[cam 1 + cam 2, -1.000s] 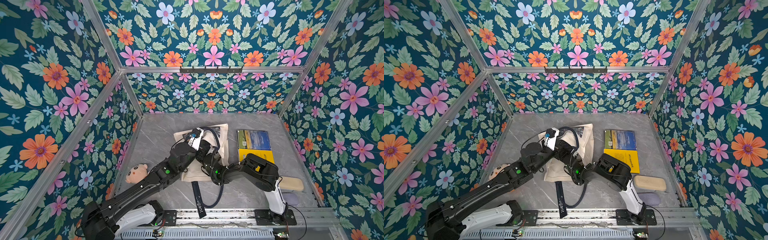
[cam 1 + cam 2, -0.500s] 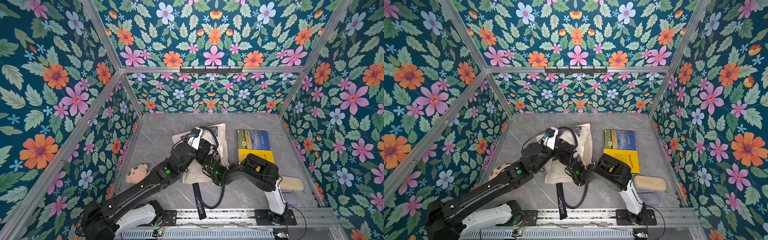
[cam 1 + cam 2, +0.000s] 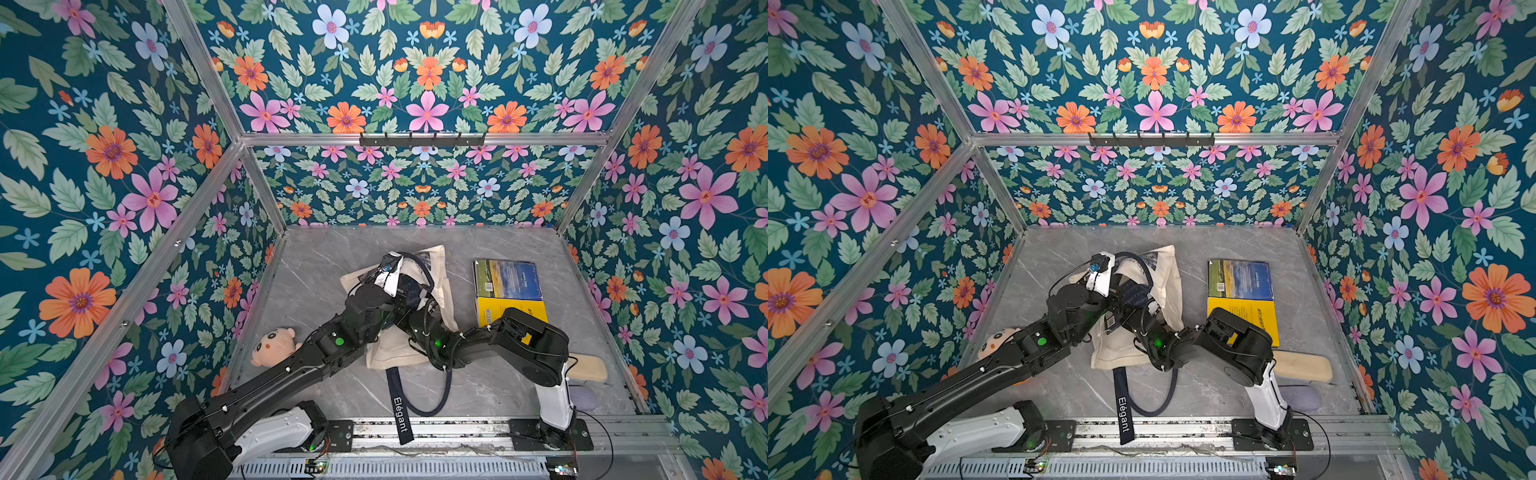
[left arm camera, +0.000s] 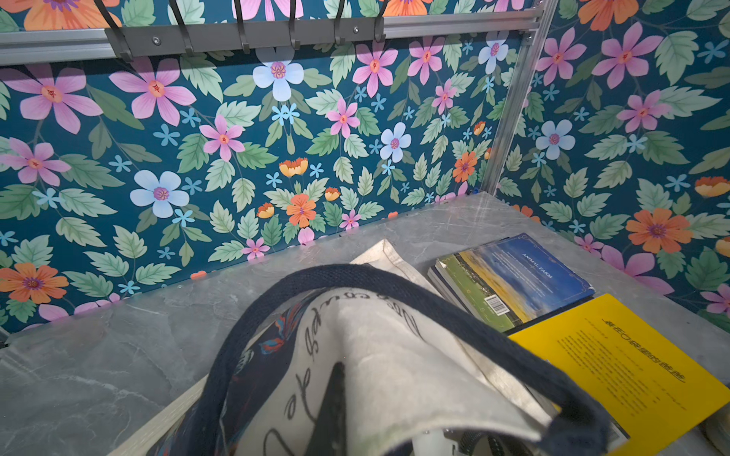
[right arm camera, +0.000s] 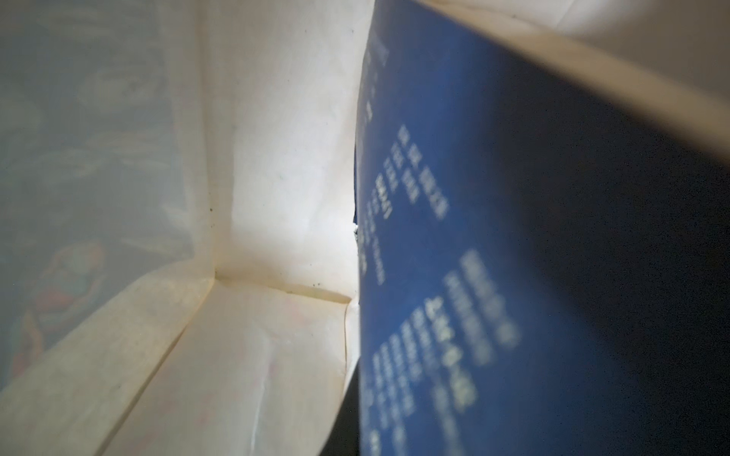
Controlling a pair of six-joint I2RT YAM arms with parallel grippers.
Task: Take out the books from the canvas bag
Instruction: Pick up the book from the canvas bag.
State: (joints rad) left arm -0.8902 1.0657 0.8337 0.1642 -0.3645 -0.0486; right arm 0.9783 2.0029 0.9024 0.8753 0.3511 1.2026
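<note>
Sitting inside canvas bag (image 3: 432, 270), right tool (image 3: 409, 301) — blue book (image 5: 513, 237) just beside

canvas bag (image 3: 392, 351): cream, slumped; blue book (image 5: 513, 237): inside; landscape book (image 3: 507, 279), yellow book (image 3: 494, 309): lying alongside

Right hand jaws went from part open to closed (hand itself is buried in the canvas bag (image 3: 390, 353), not visible). Bag dragged a bit toward 7 o'clock: its 1 o'clock corner slid toward 9, its 10 o'clock corner dropped toward 6. Elégant strap (image 3: 400, 415) tip crept toward 6 o'clock, further over the rail (image 3: 457, 432). Navy handle loop (image 3: 428, 411) nudged toward 9. Right arm elbow (image 3: 536, 349) eased toward 3.
</note>
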